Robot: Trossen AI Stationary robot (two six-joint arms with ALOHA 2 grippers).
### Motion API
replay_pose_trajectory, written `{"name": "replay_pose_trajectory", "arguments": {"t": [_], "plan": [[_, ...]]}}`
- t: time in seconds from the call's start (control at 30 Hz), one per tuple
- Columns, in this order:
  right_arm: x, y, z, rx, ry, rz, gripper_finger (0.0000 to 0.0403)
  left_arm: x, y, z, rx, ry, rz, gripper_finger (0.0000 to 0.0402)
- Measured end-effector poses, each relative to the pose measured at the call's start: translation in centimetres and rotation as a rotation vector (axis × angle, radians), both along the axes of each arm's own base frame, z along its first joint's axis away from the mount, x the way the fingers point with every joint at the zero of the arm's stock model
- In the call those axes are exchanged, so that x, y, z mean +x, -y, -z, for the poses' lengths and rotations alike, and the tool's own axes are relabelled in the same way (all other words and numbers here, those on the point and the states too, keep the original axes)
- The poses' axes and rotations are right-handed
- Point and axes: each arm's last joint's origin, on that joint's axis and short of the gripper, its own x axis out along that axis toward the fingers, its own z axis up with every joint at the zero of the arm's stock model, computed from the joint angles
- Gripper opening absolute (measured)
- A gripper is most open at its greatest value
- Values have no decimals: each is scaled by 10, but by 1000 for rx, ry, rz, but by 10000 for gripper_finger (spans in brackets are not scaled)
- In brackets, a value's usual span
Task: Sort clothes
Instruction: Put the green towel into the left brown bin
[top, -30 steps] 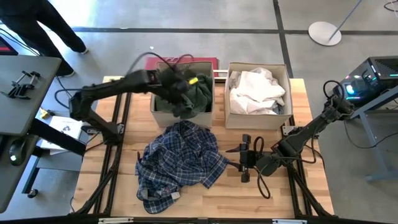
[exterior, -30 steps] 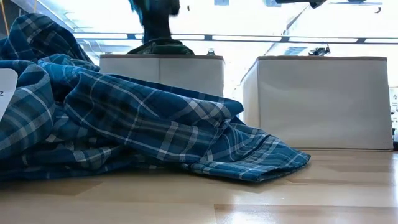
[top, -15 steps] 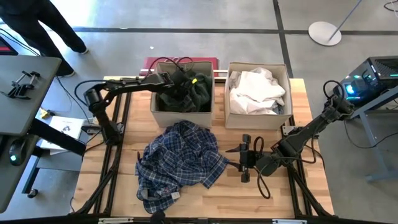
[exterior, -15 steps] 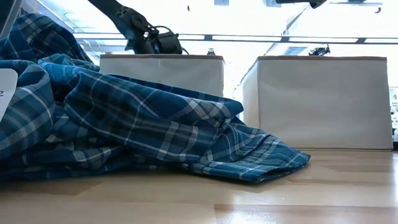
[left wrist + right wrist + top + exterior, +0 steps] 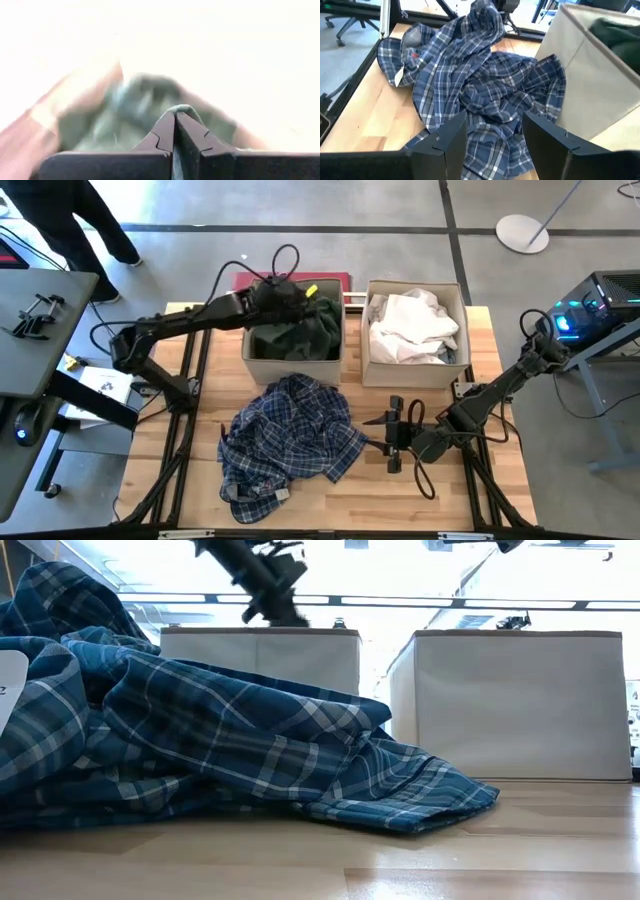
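Up at the far side, my left gripper [image 5: 285, 292] hangs over the left beige box [image 5: 262, 365], fingers [image 5: 167, 135] pressed together on a fold of the dark green piece [image 5: 305, 330] that fills that box. My right gripper [image 5: 393, 435] waits well above the desk [image 5: 180, 470], just right of the plaid shirt, fingers spread with nothing between them. The blue plaid shirt [image 5: 285, 435] lies crumpled mid-desk, its long axis running from near-left to far-right, just short of the left box. White shirts [image 5: 412, 322] are heaped in the right beige box [image 5: 413, 373]. Bare wood stays open along the near edge and left side.
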Motion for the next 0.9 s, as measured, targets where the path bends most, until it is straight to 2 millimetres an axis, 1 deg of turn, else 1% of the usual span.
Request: {"name": "replay_pose_trajectory", "arguments": {"t": [0.07,0.13,0.2,0.27,0.37,0.4,0.5,0.57,0.63,0.7,0.73,0.8,0.9], "plan": [[0,0,0,2,4,1,179,12,-7,2,45,66,7,3],[1,1,0,3,4,5,179,26,-17,17,49,77,1,3],[1,1,0,6,4,8,179,38,-28,41,14,51,-21,3],[1,1,0,7,5,9,179,47,-38,72,-42,-19,-52,3],[1,1,0,23,3,18,179,52,-49,122,-124,-190,-107,3],[0,1,1,25,-2,22,179,52,-52,136,-139,-238,-122,3],[-1,2,3,29,-20,32,179,52,-57,163,-163,-349,-148,3],[-1,3,4,29,-30,36,179,51,-59,171,-163,-384,-145,3],[-1,3,4,28,-30,36,179,51,-57,168,-147,-393,-134,3],[-1,3,4,24,-31,35,179,52,-51,156,-124,-383,-111,3],[-1,3,4,22,-31,34,179,52,-47,146,-113,-379,-97,3],[-1,3,4,19,-31,33,179,51,-39,121,-81,-340,-70,3],[-1,3,4,18,-34,33,179,45,-23,65,-18,-190,-37,3]]}}
